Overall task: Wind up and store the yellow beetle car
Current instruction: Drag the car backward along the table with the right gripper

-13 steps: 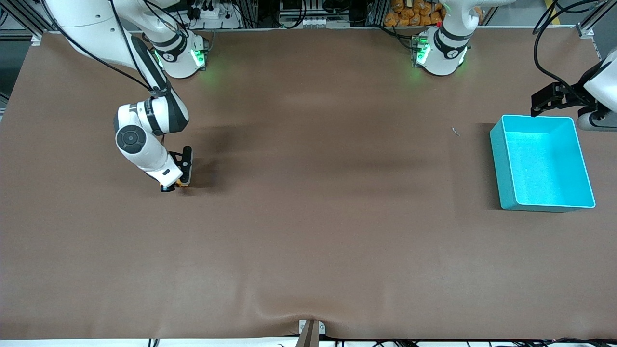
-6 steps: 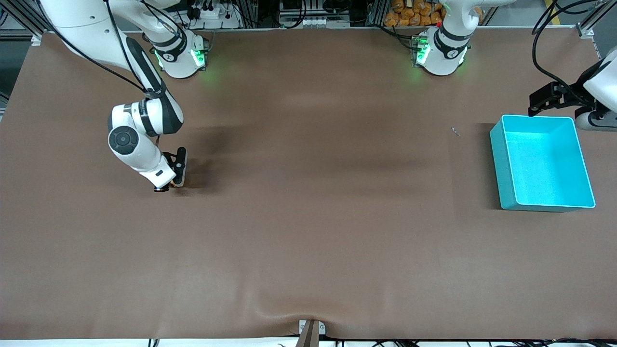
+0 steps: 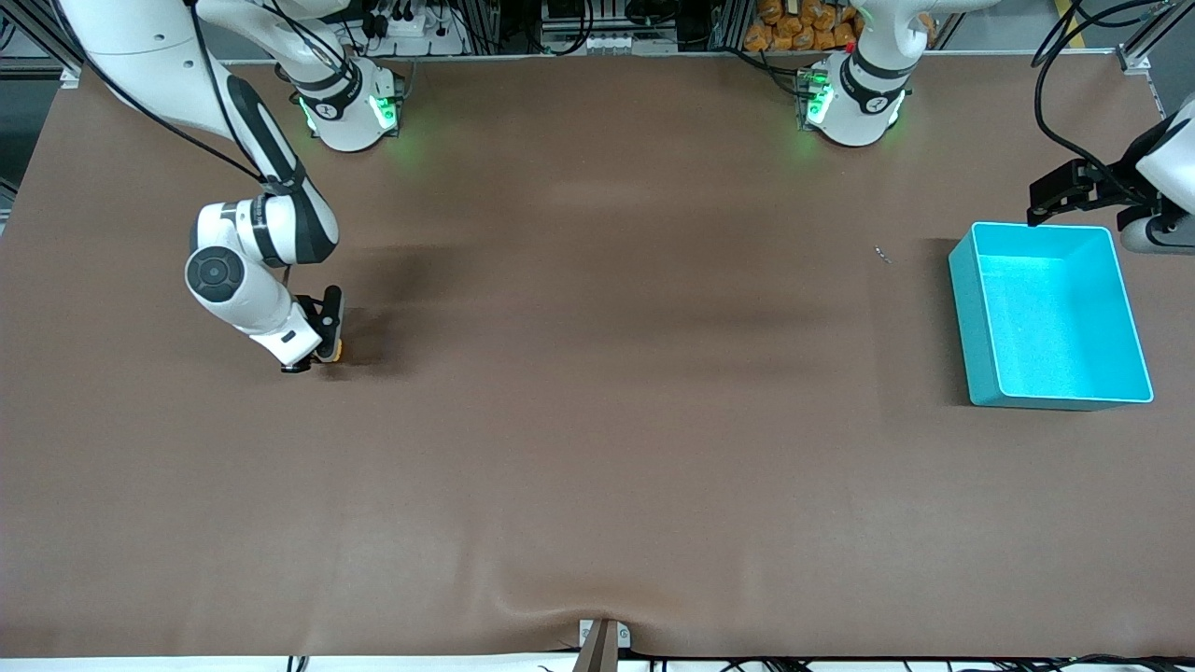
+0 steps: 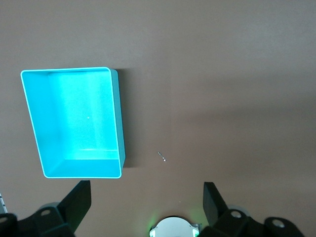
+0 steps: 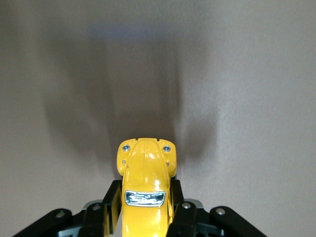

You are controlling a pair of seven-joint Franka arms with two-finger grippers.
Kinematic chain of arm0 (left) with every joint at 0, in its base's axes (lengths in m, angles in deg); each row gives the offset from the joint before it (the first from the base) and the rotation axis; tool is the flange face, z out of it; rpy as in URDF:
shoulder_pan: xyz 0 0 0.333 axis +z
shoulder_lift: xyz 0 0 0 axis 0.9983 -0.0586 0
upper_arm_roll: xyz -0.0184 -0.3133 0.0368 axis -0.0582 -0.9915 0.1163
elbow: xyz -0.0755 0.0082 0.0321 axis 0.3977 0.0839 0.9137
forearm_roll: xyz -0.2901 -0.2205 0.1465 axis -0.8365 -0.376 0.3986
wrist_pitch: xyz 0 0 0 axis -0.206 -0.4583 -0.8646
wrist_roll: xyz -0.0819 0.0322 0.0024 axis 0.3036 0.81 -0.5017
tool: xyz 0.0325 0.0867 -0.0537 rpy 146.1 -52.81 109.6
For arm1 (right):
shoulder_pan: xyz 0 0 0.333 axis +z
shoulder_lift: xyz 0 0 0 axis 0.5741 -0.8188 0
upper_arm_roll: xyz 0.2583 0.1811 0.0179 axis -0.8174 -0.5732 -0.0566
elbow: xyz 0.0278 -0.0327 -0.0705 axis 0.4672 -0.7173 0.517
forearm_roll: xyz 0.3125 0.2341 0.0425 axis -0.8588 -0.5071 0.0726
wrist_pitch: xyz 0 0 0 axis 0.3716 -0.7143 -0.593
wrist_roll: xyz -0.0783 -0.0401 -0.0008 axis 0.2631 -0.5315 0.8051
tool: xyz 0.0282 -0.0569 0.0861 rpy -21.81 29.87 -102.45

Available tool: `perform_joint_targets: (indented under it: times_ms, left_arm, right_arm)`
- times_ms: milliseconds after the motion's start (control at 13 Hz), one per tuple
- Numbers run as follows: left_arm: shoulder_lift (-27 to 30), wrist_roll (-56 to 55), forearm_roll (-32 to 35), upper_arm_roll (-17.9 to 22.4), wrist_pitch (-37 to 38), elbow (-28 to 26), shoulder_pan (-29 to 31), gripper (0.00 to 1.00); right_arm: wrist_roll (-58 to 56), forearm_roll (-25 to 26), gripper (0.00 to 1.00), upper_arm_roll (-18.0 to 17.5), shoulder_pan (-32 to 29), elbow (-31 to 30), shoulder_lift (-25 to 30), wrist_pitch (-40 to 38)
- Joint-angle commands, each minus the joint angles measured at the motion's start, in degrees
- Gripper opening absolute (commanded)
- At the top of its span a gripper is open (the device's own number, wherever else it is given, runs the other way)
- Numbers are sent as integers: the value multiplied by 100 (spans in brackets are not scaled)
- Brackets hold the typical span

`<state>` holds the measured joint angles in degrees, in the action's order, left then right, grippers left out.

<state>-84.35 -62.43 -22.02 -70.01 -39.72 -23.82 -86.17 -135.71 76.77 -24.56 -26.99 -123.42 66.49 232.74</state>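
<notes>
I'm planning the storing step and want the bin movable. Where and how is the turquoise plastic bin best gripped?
Probably by a long side wall of the open turquoise rectangular plastic bin, from straight above, one finger inside and one outside. The walls are thin and upright, and the bin looks too wide to span. The open left pincer hangs over the table by it, at the left arm's end.

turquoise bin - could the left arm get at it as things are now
Probably yes. The left gripper hangs open beside the turquoise bin, with nothing lying in or on it. The right gripper, at the right arm's end of the table, is shut on the yellow beetle car.
</notes>
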Motion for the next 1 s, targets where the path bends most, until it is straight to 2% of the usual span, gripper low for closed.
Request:
perform_joint_targets:
  times_ms: [0, 923]
  left_arm:
    - [24, -69, -93, 2, -13, 32, 50, 100]
    - [24, -86, -76, 10, -21, 32, 32, 100]
  right_arm:
    - [-281, 105, 12, -47, -294, -47, -346, 215]
    - [-1117, 113, 15, -47, -1015, 6, -487, 355]
